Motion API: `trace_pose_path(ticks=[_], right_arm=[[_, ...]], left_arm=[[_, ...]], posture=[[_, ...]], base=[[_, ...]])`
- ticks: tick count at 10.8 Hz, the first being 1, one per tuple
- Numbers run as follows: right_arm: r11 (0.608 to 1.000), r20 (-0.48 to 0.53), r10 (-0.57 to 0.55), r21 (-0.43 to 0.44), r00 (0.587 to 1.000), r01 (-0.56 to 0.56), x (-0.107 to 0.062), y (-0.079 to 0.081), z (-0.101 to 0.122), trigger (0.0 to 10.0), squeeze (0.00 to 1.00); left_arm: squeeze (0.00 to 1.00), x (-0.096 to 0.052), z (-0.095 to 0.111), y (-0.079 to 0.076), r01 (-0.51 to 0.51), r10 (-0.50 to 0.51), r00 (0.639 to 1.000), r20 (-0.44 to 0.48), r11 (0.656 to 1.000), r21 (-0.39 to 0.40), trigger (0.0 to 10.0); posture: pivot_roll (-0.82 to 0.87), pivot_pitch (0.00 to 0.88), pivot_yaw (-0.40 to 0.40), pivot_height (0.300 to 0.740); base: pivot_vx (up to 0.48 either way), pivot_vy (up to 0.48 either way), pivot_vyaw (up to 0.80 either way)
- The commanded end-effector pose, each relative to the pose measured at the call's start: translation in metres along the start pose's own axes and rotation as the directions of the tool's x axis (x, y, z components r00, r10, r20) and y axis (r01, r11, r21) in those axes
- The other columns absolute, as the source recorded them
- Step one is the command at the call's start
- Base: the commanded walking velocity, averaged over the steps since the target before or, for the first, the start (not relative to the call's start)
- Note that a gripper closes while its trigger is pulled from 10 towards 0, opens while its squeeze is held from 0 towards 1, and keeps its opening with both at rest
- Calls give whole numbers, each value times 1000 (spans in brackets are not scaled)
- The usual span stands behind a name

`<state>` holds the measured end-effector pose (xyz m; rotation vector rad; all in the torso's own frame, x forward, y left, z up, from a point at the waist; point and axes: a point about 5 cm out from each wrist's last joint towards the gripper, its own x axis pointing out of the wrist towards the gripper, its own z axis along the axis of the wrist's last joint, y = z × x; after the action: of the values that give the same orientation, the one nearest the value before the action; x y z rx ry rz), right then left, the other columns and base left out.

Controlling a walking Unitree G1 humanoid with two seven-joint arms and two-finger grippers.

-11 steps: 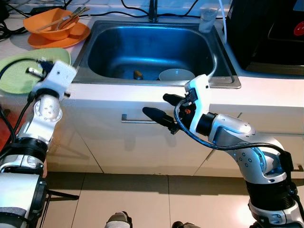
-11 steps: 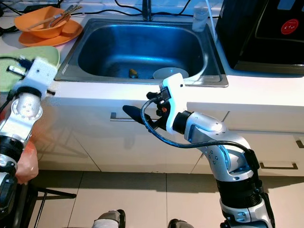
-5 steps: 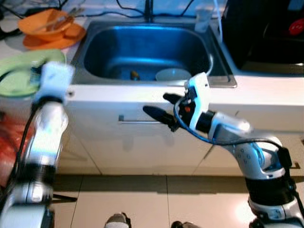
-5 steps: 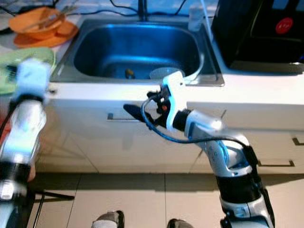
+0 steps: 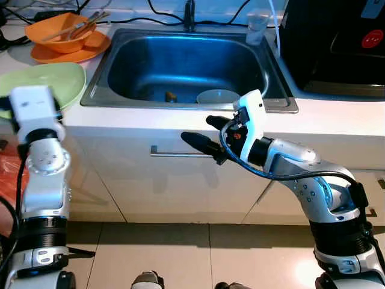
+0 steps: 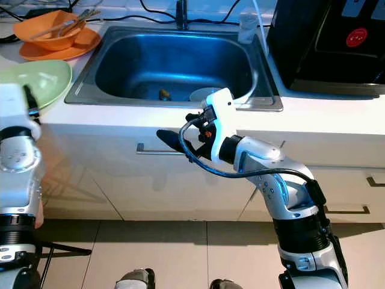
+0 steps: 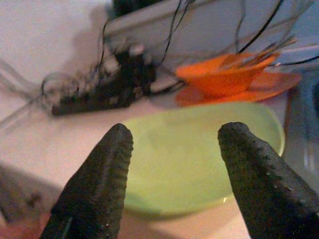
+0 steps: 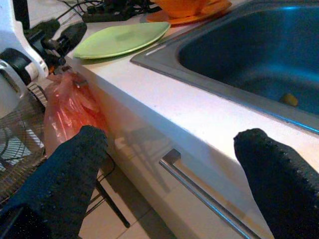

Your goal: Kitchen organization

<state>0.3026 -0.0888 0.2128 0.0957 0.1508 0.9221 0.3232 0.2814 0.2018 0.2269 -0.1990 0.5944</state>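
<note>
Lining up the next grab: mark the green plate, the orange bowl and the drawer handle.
green plate (image 5: pixel 51 81), left eye view, middle of its face.
orange bowl (image 5: pixel 53 31), left eye view, front wall.
drawer handle (image 6: pixel 157 152), right eye view, bar's middle.

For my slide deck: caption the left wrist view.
Open left gripper poised before a green plate on the counter, orange bowl and tangled cables behind.

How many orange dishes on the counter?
2, stacked at the counter's back corner left of the sink: an orange bowl holding utensils sits on an orange plate. Anything under the plate would be hidden.
</note>
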Motion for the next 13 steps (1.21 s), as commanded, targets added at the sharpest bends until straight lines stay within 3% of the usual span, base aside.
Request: trace_pose_path(ticks=[1,2,4,8,11,12,13], right_arm=[[1000,8,13,-12,1000,-13,1,0,3,10000,90],[1000,7,13,-12,1000,-13,2,0,3,10000,86],[1000,7,13,-12,1000,-13,3,-1,2,10000,90],[1000,7,15,-12,1000,-15,3,-1,2,10000,86],[1000,5,16,-11,1000,-16,2,-1,2,10000,82],[1000,4,12,-11,1000,-12,1,-1,2,10000,90],[1000,4,11,-10,1000,-11,0,-1,1,10000,86]], left_arm=[[1000,0,-3,4,-39,38,999,-36,999,-35,10000],[1000,1,-7,6,-72,61,994,-88,989,-132,10000],[1000,-1,-9,9,-117,86,985,-147,970,-213,10000],[1000,10,-8,21,-192,147,972,-185,948,-254,10000],[1000,28,-11,30,-237,154,958,-242,900,-366,10000],[1000,31,-16,27,-253,128,949,-289,857,-449,10000],[1000,33,-18,26,-236,108,952,-286,855,-462,10000]], posture=[[128,96,-19,740],[130,96,-20,740],[134,96,-20,740],[130,98,-22,740],[122,102,-23,740],[117,105,-20,740],[113,105,-17,740]], base=[[0,0,0],[0,0,0],[0,0,0],[0,0,0],[0,0,0],[0,0,0],[0,0,0]])
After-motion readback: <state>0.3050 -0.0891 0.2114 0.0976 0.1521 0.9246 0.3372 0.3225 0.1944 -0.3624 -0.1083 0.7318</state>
